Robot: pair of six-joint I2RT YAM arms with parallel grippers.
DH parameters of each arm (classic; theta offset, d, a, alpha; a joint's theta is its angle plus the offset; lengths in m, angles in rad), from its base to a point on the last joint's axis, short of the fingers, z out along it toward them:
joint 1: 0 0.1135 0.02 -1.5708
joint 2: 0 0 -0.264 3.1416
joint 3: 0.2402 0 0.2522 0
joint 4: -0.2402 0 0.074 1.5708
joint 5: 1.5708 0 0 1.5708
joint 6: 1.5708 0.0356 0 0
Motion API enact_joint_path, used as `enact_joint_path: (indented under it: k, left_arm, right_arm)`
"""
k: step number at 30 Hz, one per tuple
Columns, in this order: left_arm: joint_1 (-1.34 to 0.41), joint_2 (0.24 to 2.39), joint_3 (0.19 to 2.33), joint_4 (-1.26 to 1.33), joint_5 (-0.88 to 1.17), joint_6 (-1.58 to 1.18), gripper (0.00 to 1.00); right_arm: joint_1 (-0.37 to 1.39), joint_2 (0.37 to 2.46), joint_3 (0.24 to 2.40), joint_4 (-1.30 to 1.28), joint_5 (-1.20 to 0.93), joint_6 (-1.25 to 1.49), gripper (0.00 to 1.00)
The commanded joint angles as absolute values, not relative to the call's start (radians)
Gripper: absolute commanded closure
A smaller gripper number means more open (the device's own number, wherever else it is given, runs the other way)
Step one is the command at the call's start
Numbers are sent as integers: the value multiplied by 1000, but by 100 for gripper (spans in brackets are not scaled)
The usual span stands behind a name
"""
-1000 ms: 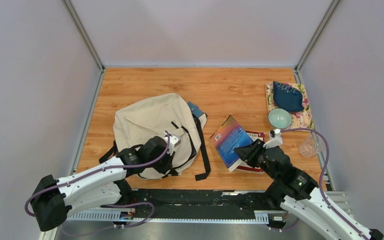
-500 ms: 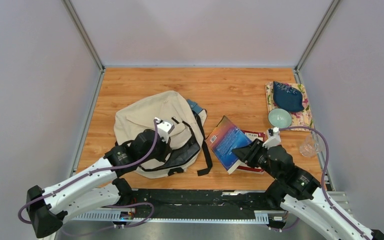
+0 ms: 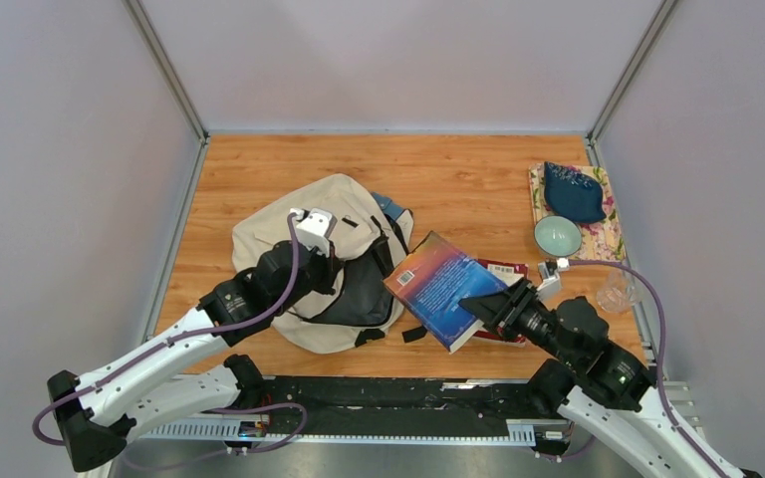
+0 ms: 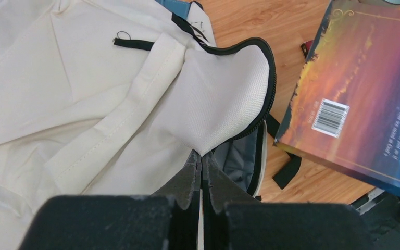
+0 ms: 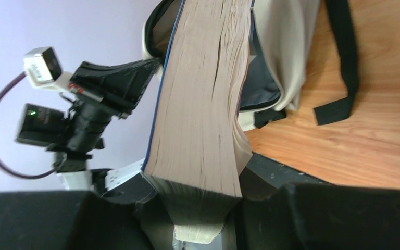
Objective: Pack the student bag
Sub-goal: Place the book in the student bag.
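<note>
Beige student bag [image 3: 279, 234] gapes, left gripper [image 4: 202, 160] pinching its lip; right gripper [image 3: 480, 304] clamps book [image 3: 436, 282].

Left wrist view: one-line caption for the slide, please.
Left gripper pinches the zippered rim of the student bag, holding its mouth open beside a book with a barcoded sunset cover.

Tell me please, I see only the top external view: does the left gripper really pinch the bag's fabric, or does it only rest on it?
Observer: The left wrist view shows the left gripper shut on the rim of the student bag opening.
Operator: Is the opening wide?
Observer: There, grey lining shows in a gap under the raised rim.
Operator: And the book?
Observer: The right wrist view shows the right gripper clamping the book across its thickness, page edges facing that camera.
</note>
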State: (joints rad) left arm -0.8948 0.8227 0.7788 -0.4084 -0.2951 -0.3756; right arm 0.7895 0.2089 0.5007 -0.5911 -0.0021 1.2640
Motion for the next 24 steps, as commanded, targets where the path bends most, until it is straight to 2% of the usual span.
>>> enact_joint_path:
  k: [1,8,17,24]
  left_arm:
    - [-897,787,792,-278,-331,-413,100]
    - [-896,772,779,-250,-321,-431,100]
    - [-896,762,770,-252,-282,-448,100]
    - [-896,735,742,-265,-282,-469,100]
  right_arm:
    - [795,134,499,-330,-103,1436,100]
    - [795,224,397,-130,-186,1506,100]
    - [796,572,383,273,-271,1513,100]
    - [804,801,449,423,-363,1516,100]
